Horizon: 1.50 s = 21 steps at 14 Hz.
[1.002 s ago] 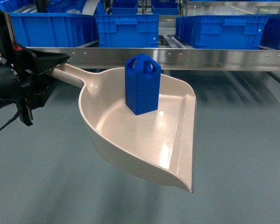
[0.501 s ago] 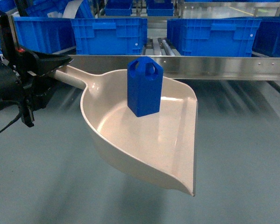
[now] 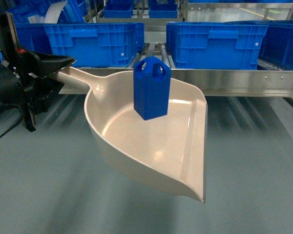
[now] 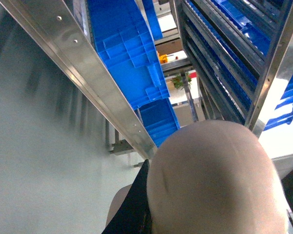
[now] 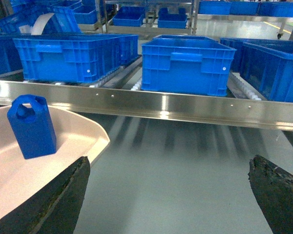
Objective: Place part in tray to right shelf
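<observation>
**Q:** Before the rack, what stands where?

**A:** Ahead of me runs the right shelf (image 3: 234, 83), stainless steel with a shiny front rail, and on its roller tracks sit the blue crates (image 3: 212, 44). Nearer, over the grey floor (image 3: 49, 195), hangs the tray (image 3: 151, 151), a cream scoop with raised curved sides. My left gripper (image 3: 49, 66) is pinched on the end of its long handle and carries it clear of the floor, its open edge to my right. Smallest of all, the part (image 3: 152, 87) stands upright inside the tray, toward the back wall and near the middle.

**Q:** And your other hand?

**A:** My right gripper (image 5: 168, 195) is spread wide and holds nothing; its two dark fingers (image 5: 68, 190) frame the bottom of its own wrist view, beside the tray's rim and apart from the part.

**Q:** How much of the job is done?

**A:** By my reading, the loading is finished: the part is in the tray and the tray is lifted. The delivery is left. The tray sits near the front rail but not past it, and the part has not reached any crate or track. I judge the next stretch is closing on the shelf, keeping the tray level so the upright part does not topple.
</observation>
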Available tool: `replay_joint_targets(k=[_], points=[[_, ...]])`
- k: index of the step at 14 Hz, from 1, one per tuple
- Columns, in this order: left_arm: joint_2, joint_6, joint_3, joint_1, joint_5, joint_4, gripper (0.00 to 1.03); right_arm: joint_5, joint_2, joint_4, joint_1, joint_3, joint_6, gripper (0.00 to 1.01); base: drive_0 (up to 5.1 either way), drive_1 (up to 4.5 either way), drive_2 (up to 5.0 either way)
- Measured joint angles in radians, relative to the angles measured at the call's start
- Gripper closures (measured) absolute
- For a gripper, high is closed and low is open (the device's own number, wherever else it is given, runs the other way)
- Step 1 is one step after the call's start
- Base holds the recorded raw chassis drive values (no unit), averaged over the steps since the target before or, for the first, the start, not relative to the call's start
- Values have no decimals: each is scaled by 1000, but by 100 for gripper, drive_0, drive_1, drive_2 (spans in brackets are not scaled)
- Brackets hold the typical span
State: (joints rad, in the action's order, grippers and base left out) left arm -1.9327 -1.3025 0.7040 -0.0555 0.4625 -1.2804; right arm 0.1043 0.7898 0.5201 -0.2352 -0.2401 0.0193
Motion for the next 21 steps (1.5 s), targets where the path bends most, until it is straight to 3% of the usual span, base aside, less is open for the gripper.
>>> replay_joint_targets(k=[3, 21], points=[[0, 1, 0, -6, 2, 2, 87, 0, 0, 0, 0, 0, 0, 3, 313, 196, -488], [0, 1, 3, 0, -4, 0, 87, 0, 5, 1, 0, 0, 0, 3, 21, 454, -413]])
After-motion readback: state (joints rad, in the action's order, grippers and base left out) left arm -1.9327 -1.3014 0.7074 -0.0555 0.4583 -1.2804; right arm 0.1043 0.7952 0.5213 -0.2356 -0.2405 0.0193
